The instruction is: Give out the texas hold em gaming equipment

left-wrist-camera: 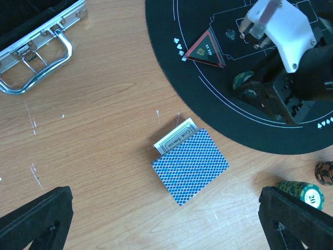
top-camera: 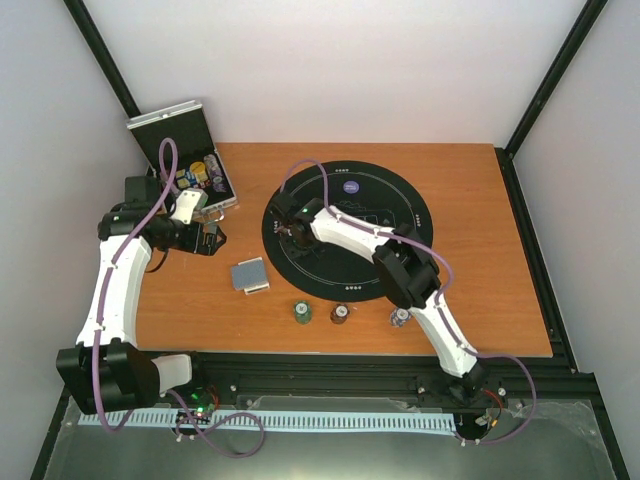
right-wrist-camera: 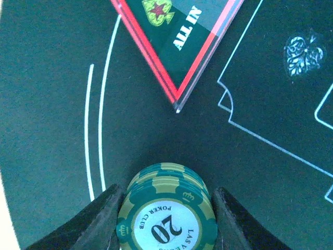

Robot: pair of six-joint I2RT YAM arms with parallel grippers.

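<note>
My right gripper [top-camera: 290, 230] is over the left part of the round black mat [top-camera: 390, 215], with its fingers closed against both sides of a stack of green "20" poker chips [right-wrist-camera: 166, 213]. The stack sits just in front of a triangular "ALL IN" marker [right-wrist-camera: 177, 36]. A blue-backed card deck [left-wrist-camera: 191, 164] lies on the wood, partly over a white card box [left-wrist-camera: 174, 138]. My left gripper [left-wrist-camera: 166, 224] is open and empty above the deck, near the case in the top view [top-camera: 205, 238]. Green [top-camera: 301, 313], maroon [top-camera: 340, 315] and purple-white [top-camera: 400, 318] chip stacks stand along the front edge.
An open silver case [top-camera: 185, 150] holding more chips stands at the back left; its handle [left-wrist-camera: 36, 62] shows in the left wrist view. A purple-white disc [top-camera: 350, 187] lies at the back of the mat. The right arm's links reach across the mat.
</note>
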